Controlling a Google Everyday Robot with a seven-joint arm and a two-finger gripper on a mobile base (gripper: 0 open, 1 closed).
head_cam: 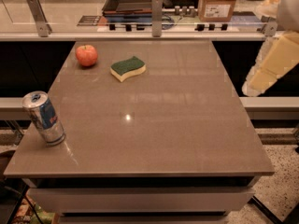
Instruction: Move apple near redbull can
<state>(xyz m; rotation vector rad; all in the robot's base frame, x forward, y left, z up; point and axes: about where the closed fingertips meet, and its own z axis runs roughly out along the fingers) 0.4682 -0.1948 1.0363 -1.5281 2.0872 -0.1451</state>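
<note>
The apple [87,55], small, round and red-orange, sits on the brown table [159,125] at its far left. The redbull can [44,118], slim, silver and blue, stands near the table's front left edge, well apart from the apple. My gripper [254,84] is at the end of the cream-coloured arm, which hangs beyond the table's right edge, off the tabletop and far from both things.
A green-and-yellow sponge [127,68] lies just right of the apple. A counter with a rail [154,31], a dark tray [133,1] and a cardboard box [217,3] runs behind the table.
</note>
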